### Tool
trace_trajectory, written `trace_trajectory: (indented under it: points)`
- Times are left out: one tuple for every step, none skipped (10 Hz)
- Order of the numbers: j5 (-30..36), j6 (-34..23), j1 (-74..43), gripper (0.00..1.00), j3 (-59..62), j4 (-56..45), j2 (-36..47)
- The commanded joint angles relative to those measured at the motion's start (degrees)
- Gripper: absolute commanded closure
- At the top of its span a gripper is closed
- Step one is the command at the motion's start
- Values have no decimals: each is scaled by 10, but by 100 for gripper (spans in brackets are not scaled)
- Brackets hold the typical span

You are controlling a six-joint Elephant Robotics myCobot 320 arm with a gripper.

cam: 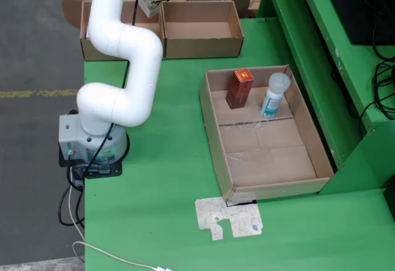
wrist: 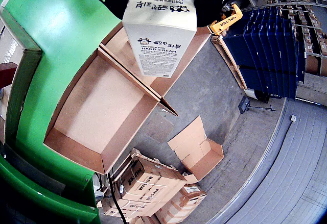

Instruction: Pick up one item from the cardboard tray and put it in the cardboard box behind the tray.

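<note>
Behind arm point(cam: 123, 42), hand-cream carton point(cam: 150, 5) half-hidden.

A green painted counter point(cam: 160, 178) fills the fixed view. On it, near its front edge, lies a flat pale cardboard scrap point(cam: 229, 218) with cut notches. Left of the counter is grey concrete floor point(cam: 34, 55) with a yellow line. In the riding view, printed brown cartons point(wrist: 153, 188) lie on the floor beside dark blue stacked crates point(wrist: 271, 45)
</note>
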Motion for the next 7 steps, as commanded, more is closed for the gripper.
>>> trace_trajectory:
  points:
    - [-5, -11, -8, 100, 14, 3, 29]
    - [-8, -18, -11, 100, 14, -11, 35]
    - [-9, -22, -14, 100, 14, -20, 39]
    - [-13, -27, -18, 100, 14, -28, 42]
    - [-13, -27, -18, 100, 14, -28, 42]
    - [-23, -36, -23, 100, 14, -36, 50]
    - [-26, -40, -24, 100, 14, -46, 55]
